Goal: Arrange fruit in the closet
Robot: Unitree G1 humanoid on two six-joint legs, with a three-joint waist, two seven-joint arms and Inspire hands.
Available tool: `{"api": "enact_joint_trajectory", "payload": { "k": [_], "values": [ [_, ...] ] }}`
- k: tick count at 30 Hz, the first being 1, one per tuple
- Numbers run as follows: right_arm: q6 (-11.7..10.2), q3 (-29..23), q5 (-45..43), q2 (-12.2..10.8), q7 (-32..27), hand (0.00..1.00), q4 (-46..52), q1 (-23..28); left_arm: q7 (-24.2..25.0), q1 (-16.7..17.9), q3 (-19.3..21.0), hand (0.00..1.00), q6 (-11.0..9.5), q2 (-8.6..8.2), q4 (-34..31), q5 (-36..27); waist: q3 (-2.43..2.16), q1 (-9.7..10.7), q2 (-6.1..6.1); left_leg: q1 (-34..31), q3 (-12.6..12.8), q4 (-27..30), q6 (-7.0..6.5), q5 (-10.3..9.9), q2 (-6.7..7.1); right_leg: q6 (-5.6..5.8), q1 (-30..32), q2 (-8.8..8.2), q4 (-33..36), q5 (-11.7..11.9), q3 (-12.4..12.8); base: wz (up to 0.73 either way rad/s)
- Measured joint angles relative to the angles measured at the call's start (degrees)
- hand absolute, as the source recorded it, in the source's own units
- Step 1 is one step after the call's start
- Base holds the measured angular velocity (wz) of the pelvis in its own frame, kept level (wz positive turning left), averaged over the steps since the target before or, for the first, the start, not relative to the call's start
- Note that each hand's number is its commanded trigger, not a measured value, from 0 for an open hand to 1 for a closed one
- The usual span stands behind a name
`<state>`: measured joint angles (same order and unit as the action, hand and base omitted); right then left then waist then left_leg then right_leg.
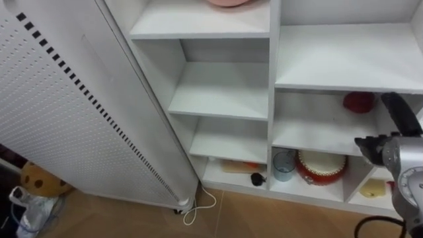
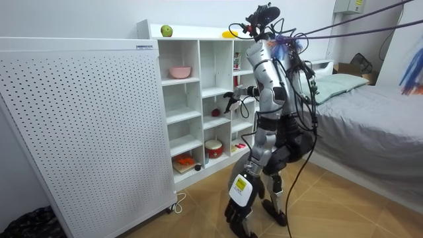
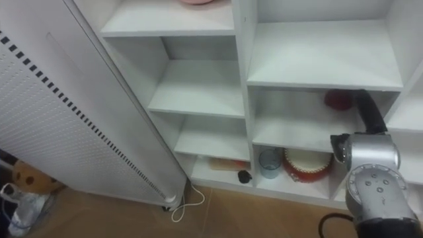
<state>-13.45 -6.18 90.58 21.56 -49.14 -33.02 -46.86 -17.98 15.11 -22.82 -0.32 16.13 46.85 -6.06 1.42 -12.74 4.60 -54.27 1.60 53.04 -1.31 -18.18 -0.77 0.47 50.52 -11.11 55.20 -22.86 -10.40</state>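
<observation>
Where the right hand (image 1: 398, 111) reaches: into a closet (image 1: 271, 66) compartment, middle column, fingers straight and holding nothing.
Red fruit (image 1: 359, 102): one, on that same shelf, just left of the fingertips, deeper in; not gripped.
In the way: the shelf board right over the hand; the closet's upright divider farther left, past the fruit.
Below the hand: one round red tin (image 1: 320, 166) with a pale top in the compartment underneath, and one clear cup (image 1: 284, 165) just left of the tin.
Below and right of the hand: one yellow piece (image 1: 374, 189), too small to name.
Below and far left of the hand: one board (image 1: 232, 166) with something orange on it, and one small black thing (image 1: 256, 178) in front of it, beyond the divider.
Up and left of the hand: one pink bowl (image 2: 180, 71) on a high shelf in the far column.
Above the hand, on the closet top: one green fruit (image 2: 166, 30) and one yellow fruit (image 2: 229, 34), well apart.
Fruit counted: three, one of each colour.
Far left of the hand: one white perforated panel (image 1: 59, 112) standing against the closet's side, a white cable (image 1: 199, 210) on the floor at its foot.
Behind the robot: one bed (image 2: 370, 99); the robot stands between it and the closet, facing the shelves.
</observation>
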Motion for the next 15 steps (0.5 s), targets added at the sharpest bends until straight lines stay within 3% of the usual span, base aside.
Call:
{"api": "enact_joint_trajectory", "payload": {
  "k": [3,9,15],
  "values": [
    [1.1,0.0,0.1,0.0,4.1,0.00,-3.1,1.4,1.4,-0.1,0.3,0.00,0.3,0.02,0.2,0.0,0.15,0.0,-0.30,2.7,0.1,-1.1,-0.08,0.0,0.16,0.21,-2.7,-0.08,-1.0,0.1,-0.1,0.00],
    [3.7,-0.1,2.1,0.1,20.1,0.00,-19.8,6.5,5.4,0.0,2.7,0.00,1.3,0.11,2.1,-0.1,0.70,0.2,-1.76,9.5,0.1,-5.0,0.07,0.1,0.35,0.54,-9.7,0.23,-5.4,0.6,-0.9,0.01],
    [6.1,0.5,0.8,-0.8,33.8,0.00,-28.1,17.9,8.8,-2.2,6.8,0.00,1.4,-0.17,8.1,0.3,0.79,0.6,-2.57,17.2,0.9,-10.6,0.08,0.3,-0.41,1.04,-17.4,1.64,-12.2,2.1,-1.1,-0.10]
  ]
}}
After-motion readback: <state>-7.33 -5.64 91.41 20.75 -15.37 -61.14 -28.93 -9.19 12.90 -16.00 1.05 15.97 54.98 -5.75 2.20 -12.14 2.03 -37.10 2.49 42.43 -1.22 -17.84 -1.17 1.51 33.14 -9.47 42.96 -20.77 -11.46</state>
